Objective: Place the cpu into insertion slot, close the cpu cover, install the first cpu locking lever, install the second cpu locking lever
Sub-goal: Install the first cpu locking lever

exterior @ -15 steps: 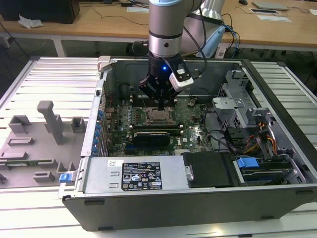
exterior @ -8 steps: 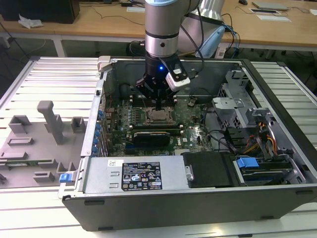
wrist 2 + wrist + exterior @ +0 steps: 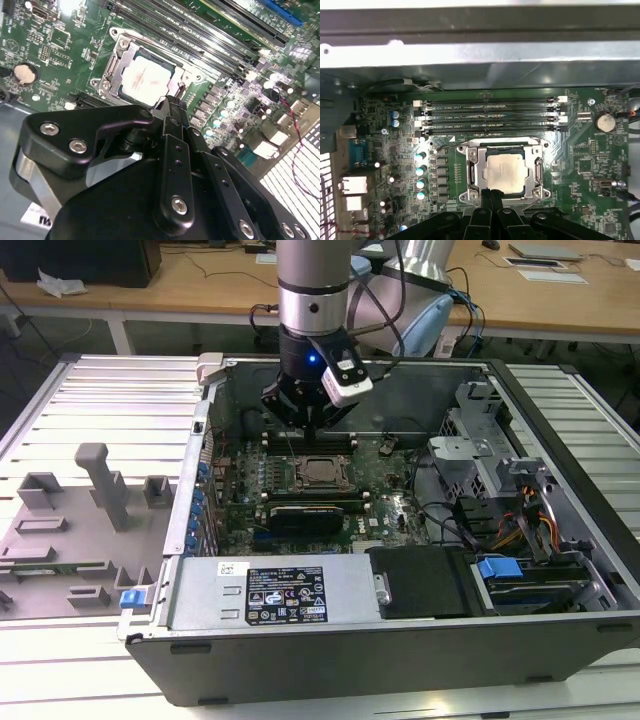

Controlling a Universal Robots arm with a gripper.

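Obs.: arm stands over the open computer case [image 3: 300,645], which lies on the slatted tabletop [image 3: 100,380]. Grey fixture blocks [image 3: 100,485] sit on the tabletop at the exterior view's left, right beside the case.

Tool [image 3: 492,192]: both fingers are pressed together with nothing between them. In both wrist views the tips hang at the edge of the insertion slot [image 3: 539,150], on the side away from the long black memory slots [image 3: 490,117]. Whether the tips touch the metal I cannot tell. In the exterior view the tool [image 3: 312,425] hangs above the board, over the socket area.

The cpu [image 3: 506,171] lies flat and square inside the insertion slot, pale silver top up. The cpu cover [image 3: 477,172] is down, its frame lying around the chip's top, which shows through the window.

Green circuit board [image 3: 580,160] rings the socket on all sides. The position of the locking levers cannot be made out with certainty.
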